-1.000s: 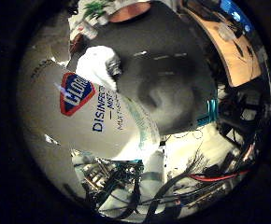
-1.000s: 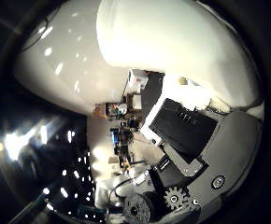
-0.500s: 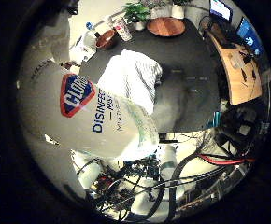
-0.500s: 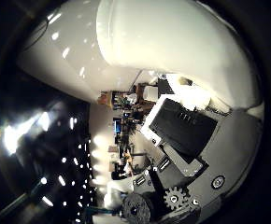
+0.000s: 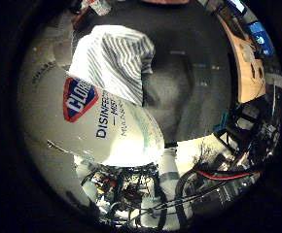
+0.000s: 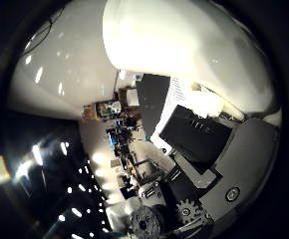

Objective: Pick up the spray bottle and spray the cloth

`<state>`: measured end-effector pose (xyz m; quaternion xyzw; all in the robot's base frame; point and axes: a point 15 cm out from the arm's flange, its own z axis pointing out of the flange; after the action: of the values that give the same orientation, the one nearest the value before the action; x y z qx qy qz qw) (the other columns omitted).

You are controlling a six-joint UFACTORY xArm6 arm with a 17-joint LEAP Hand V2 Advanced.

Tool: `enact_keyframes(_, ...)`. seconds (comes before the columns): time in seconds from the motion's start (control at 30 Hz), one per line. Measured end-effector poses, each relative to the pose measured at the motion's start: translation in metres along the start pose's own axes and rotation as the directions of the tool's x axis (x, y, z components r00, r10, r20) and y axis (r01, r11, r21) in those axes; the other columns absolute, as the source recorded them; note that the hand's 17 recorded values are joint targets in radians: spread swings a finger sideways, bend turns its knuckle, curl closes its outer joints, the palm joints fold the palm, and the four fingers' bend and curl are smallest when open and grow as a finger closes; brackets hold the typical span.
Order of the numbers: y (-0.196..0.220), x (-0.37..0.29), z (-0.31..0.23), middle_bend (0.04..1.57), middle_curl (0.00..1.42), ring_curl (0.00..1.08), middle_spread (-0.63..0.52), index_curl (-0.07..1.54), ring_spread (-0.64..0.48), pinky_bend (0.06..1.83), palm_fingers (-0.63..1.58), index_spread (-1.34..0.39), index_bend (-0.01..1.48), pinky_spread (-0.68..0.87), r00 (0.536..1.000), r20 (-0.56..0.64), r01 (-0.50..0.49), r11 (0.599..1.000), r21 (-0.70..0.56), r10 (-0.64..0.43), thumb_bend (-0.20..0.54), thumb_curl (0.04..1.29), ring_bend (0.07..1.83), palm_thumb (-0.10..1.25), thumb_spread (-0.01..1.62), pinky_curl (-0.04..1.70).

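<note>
My robot hand [image 6: 219,169] is curled round the spray bottle [image 5: 99,128], which sits tight against my palm and off the dark surface [image 5: 189,73]. Over the last second the striped cloth [image 5: 114,60] has grown larger below me, so I'm closing in to spray. I can't tell how much liquid the bottle holds.

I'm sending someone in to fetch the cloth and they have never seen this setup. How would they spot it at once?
Look at the dark grey table. The cloth lies bunched on it, just past the white spray bottle that the hand holds close to its palm. It is the only soft thing there, white with thin grey stripes.
</note>
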<state>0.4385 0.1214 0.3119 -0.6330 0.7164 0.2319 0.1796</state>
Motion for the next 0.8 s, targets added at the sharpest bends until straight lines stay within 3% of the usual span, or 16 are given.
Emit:
enact_keyframes(0.2, -0.005, -0.005, -0.015, 1.32, 0.73, 0.6, -0.19, 0.7, -0.22, 1.3, 1.21, -0.29, 1.12, -0.33, 1.0, 0.007, 0.013, 1.0, 0.026, -0.013, -0.02, 1.01, 1.44, 0.98, 0.56, 0.63)
enact_keyframes(0.63, 0.022, -0.076, -0.135, 1.31, 0.72, 0.6, -0.19, 0.7, -0.22, 1.3, 1.21, -0.29, 1.12, -0.33, 0.989, 0.09, 0.102, 0.985, 0.141, -0.115, -0.02, 1.0, 1.44, 0.98, 0.56, 0.63)
enact_keyframes(0.8, 0.028, -0.078, -0.14, 1.31, 0.72, 0.6, -0.19, 0.7, -0.22, 1.3, 1.21, -0.29, 1.12, -0.33, 0.987, 0.097, 0.11, 0.982, 0.154, -0.126, -0.02, 1.0, 1.44, 0.98, 0.55, 0.63)
